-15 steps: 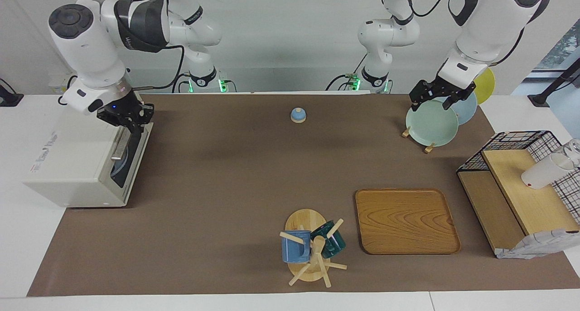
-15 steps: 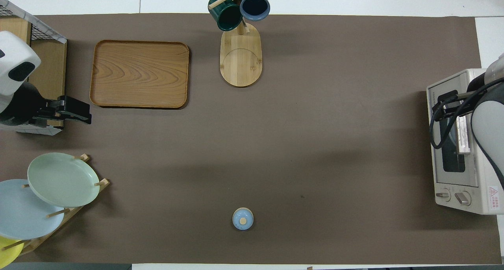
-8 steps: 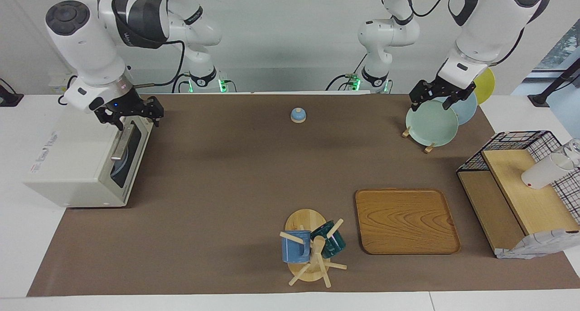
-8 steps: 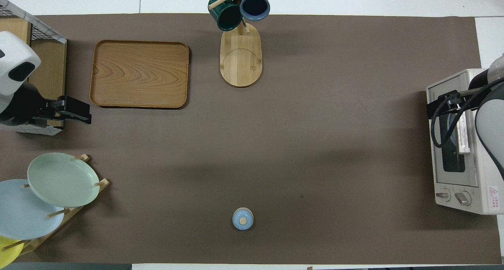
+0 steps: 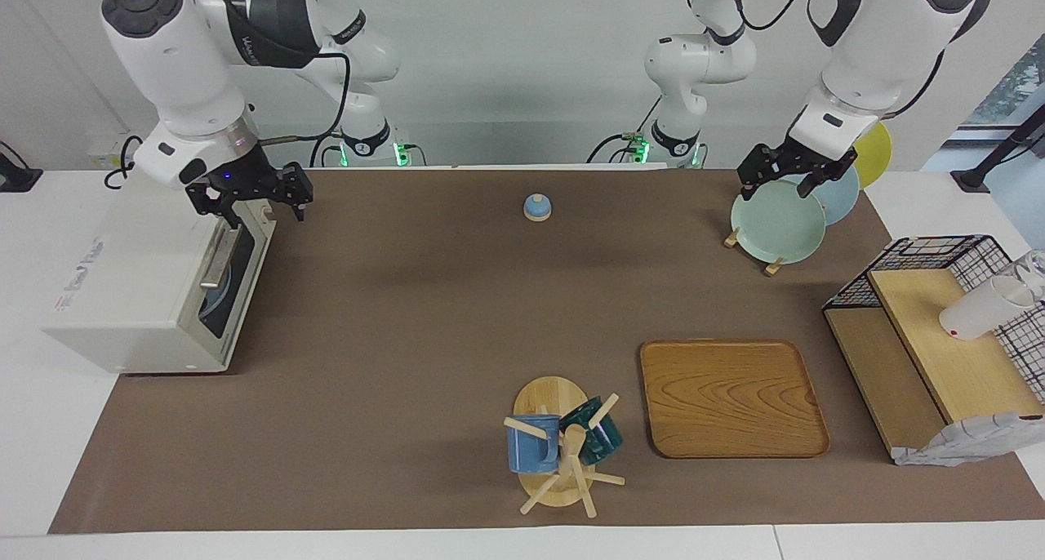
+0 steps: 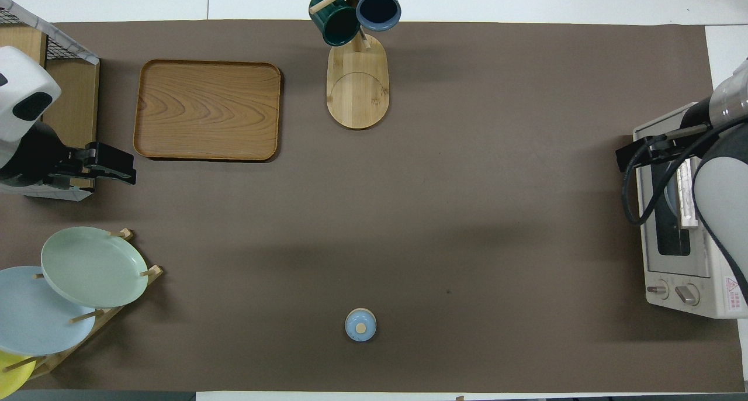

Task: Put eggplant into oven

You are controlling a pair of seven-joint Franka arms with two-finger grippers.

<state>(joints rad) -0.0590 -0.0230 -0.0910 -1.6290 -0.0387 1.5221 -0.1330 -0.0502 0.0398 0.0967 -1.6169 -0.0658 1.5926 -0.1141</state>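
1. Two end effectors, both empty with fingers apart: the right end effector (image 5: 255,202) hangs over the upper edge of the toaster oven (image 5: 139,299), and the left end effector (image 5: 790,176) waits over the plate rack.
2. The eggplant shows nowhere; perhaps it already lies inside, but the dark glass hides it.
3. The oven door (image 5: 233,278) looks closed. If it is not fully latched, it may drop open.

My oven (image 5: 139,291) is off-white with a dark glass door. The table cover (image 5: 424,315) is plain brown. I see plates (image 5: 777,221) in pale green, light blue and yellow — and two mugs (image 5: 535,444), one blue, one dark green. The tray (image 5: 731,397) shows wood grain — the basket (image 5: 939,254) is black wire.
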